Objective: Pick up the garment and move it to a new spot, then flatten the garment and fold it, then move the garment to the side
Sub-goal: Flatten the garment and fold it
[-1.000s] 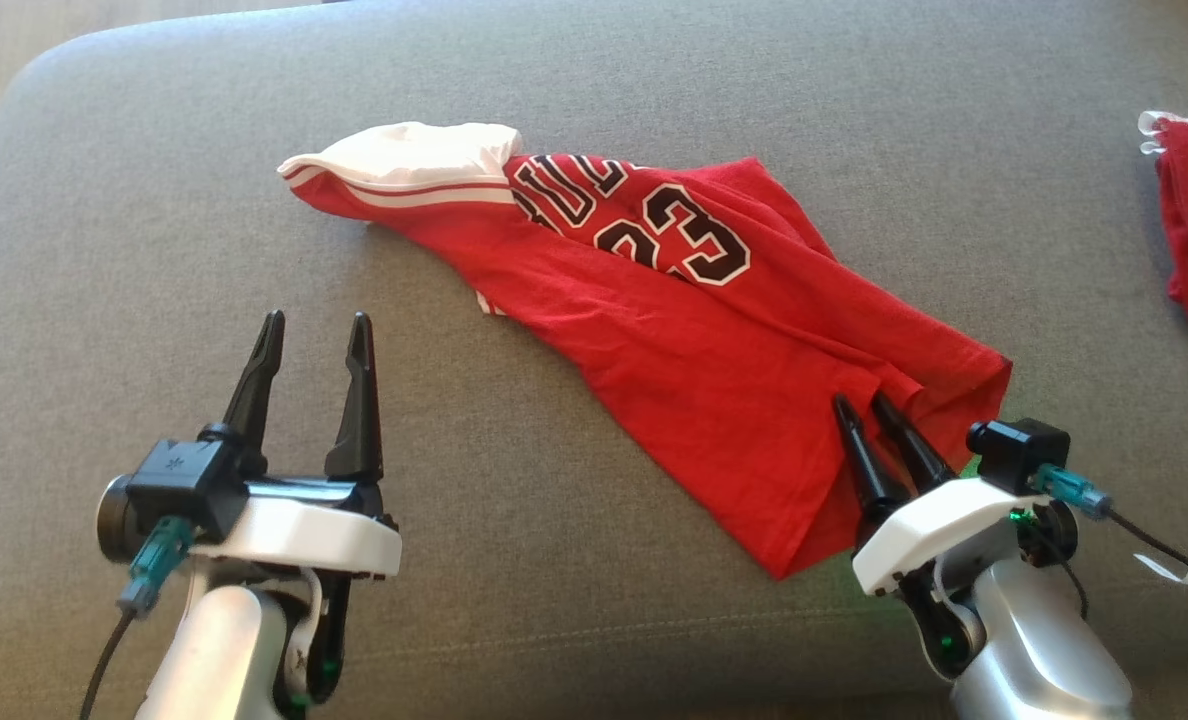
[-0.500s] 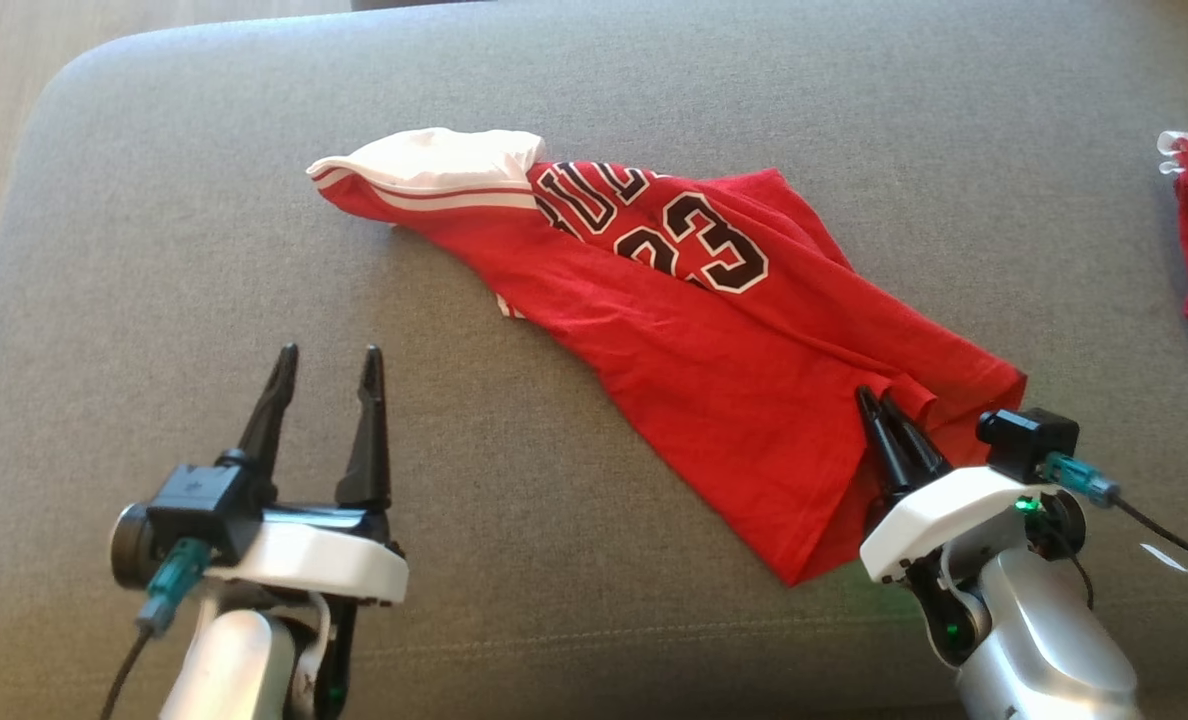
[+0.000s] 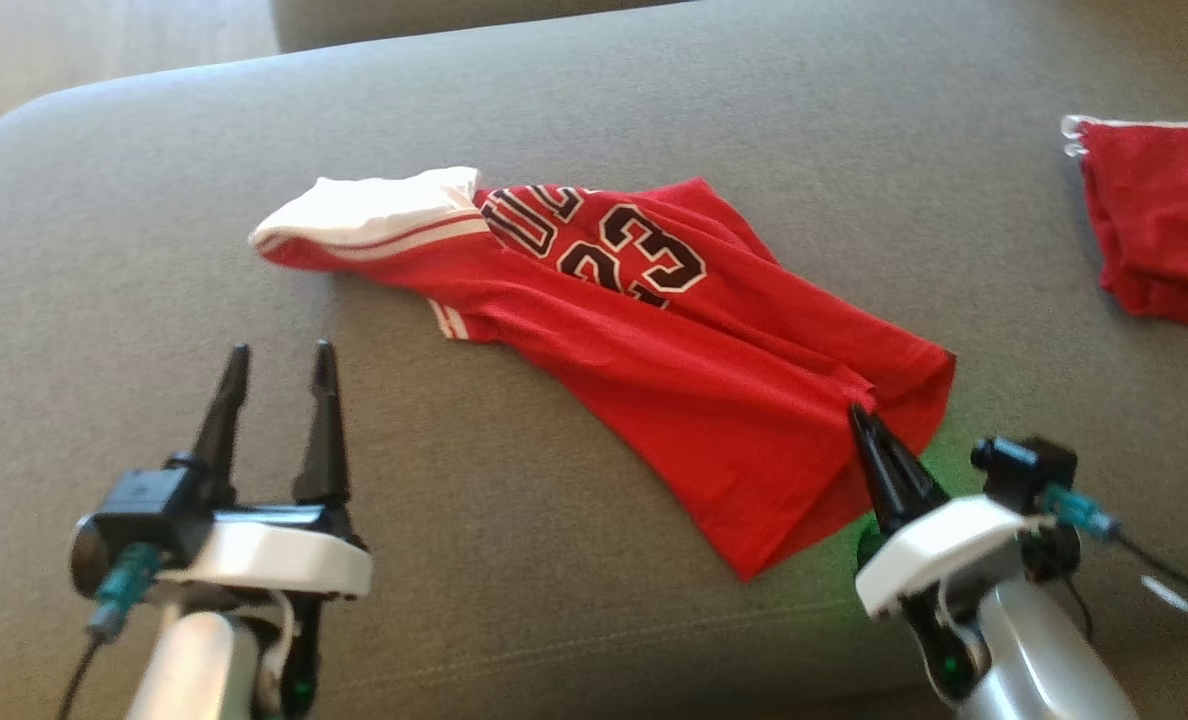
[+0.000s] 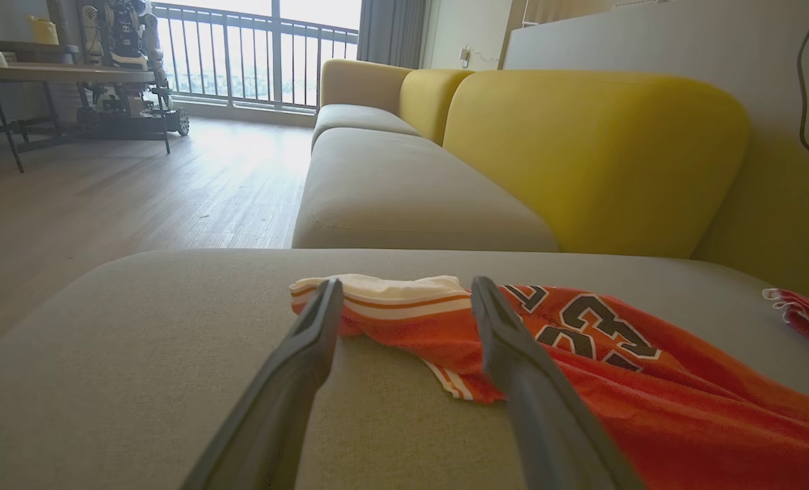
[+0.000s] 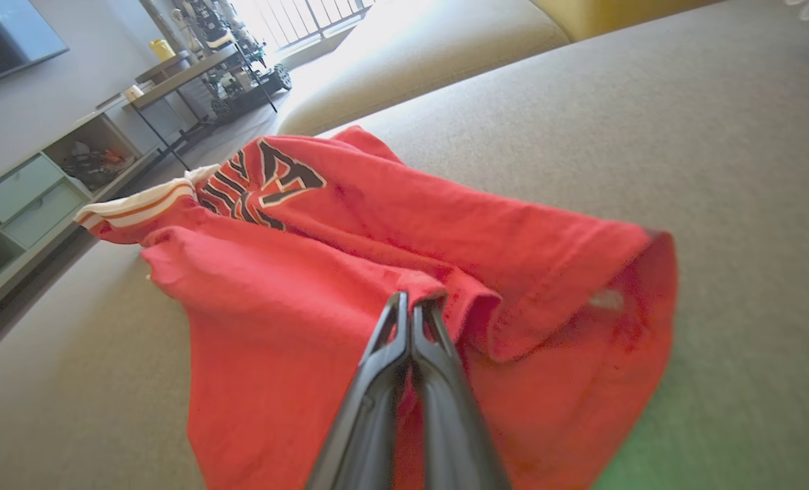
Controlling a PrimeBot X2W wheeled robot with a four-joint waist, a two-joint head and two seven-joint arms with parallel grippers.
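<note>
Both right fingers [image 5: 372, 395] tight on garment [image 5: 275, 286] fold; left fingers [image 4: 519, 367] wide apart, empty.

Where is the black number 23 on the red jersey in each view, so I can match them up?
Head view: number 23, just above centre, on the red jersey.
Left wrist view: number 23, right of centre, below mid-height.
Right wrist view: number 23, upper left of centre, skewed.
Shared landmark: the white striped band next to the lettering.
</note>
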